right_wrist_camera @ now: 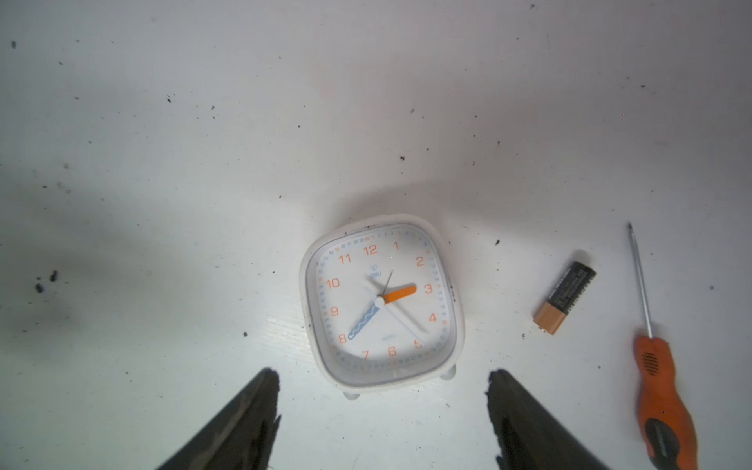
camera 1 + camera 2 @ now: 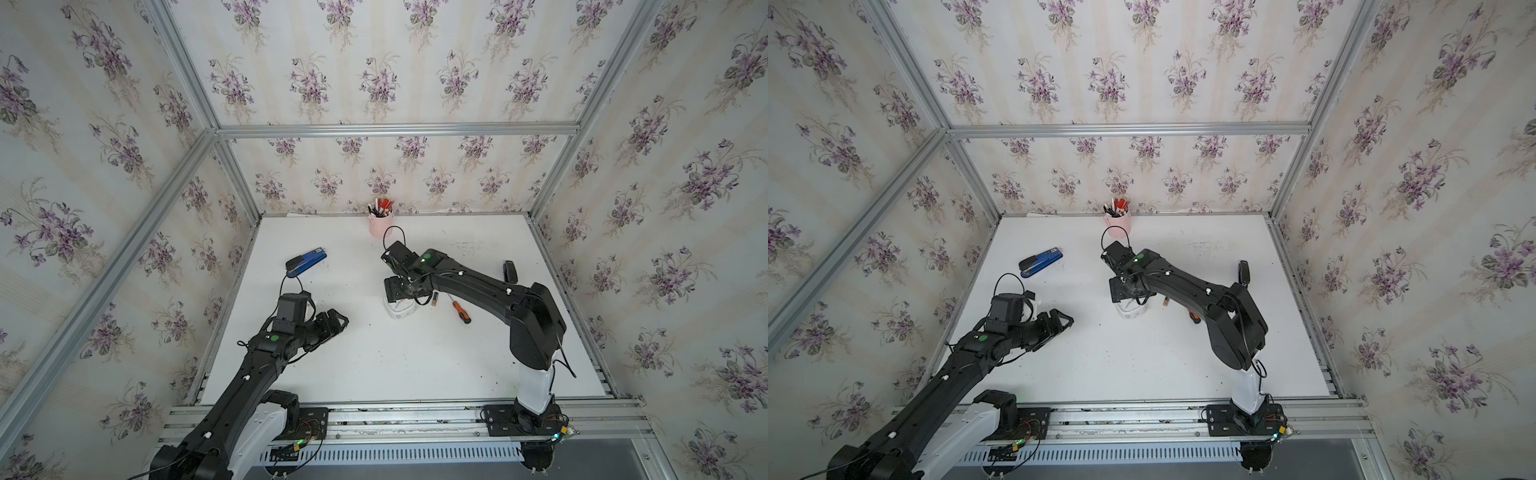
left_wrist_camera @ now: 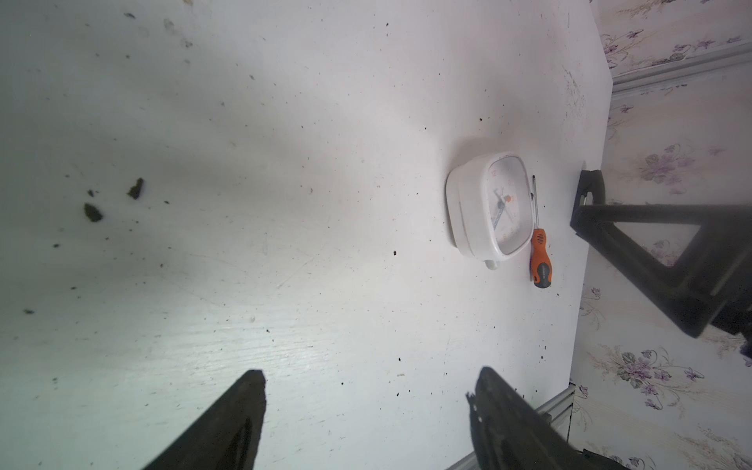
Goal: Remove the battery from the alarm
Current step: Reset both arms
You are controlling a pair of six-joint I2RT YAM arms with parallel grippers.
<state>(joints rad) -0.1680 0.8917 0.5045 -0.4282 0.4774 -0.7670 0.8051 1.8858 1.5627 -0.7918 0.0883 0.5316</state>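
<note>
The left hand (image 3: 371, 372) hovers open and empty over the surface (image 2: 374, 365). Beyond it the alarm (image 1: 382, 303) lies dial up under the open, empty right hand (image 1: 383, 380), with the battery (image 1: 565, 298) out on the surface between alarm and screwdriver (image 1: 661, 390).

— Where do we stand in both top views?
— High over the near edge, looking down across the whole table (image 2: 374, 365) toward the back wall (image 2: 374, 174) (the two nearly match).
— And our wrist cameras?
— On the right wrist we face straight down, close over the alarm (image 1: 382, 303), with the battery (image 1: 565, 298) and screwdriver (image 1: 661, 386) beside it. On the left we sit farther off, looking slantwise across the table at that same alarm and screwdriver.
</note>
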